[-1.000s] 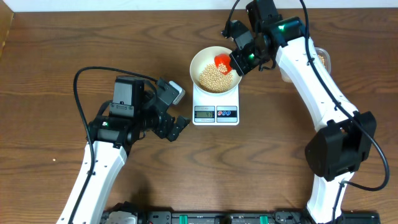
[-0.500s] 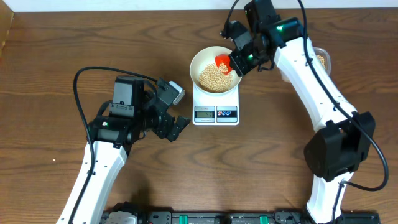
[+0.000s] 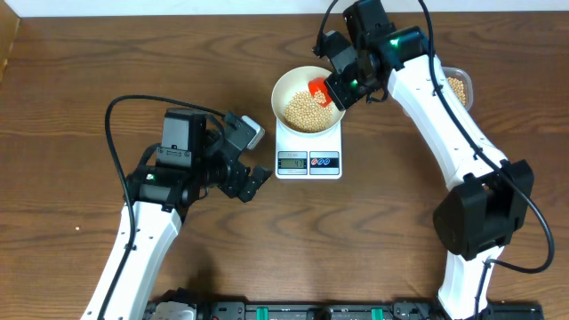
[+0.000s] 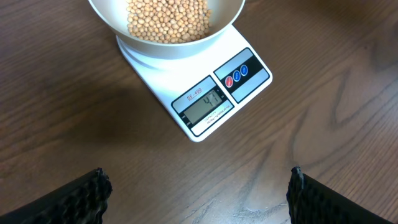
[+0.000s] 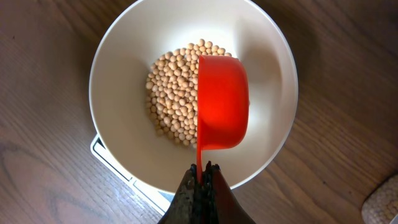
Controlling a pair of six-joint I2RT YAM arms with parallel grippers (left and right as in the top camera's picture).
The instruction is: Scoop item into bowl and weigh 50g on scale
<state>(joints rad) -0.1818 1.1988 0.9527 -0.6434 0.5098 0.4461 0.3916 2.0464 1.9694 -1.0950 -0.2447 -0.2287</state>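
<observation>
The white bowl [image 3: 308, 96] stands on the white scale [image 3: 308, 160] and holds a heap of tan beans [image 3: 305, 111]. In the right wrist view the beans [image 5: 176, 93] lie in the bowl [image 5: 124, 50]. My right gripper [image 5: 203, 168] is shut on the handle of a red scoop [image 5: 222, 102], which hangs tipped on its side over the beans. The same gripper [image 3: 339, 87] is at the bowl's right rim in the overhead view. My left gripper [image 4: 198, 186] is open over bare wood beside the scale [image 4: 205, 87], whose display is lit. It is left of the scale [image 3: 252, 180] in the overhead view.
A clear tub of beans [image 3: 458, 87] sits at the back right, partly behind the right arm. A corner of it [image 5: 382, 202] shows in the right wrist view. Dark wooden table [image 3: 373, 231] all around.
The right arm has shifted slightly left, while the red scoop has stayed over the bowl. The left arm has not moved.
</observation>
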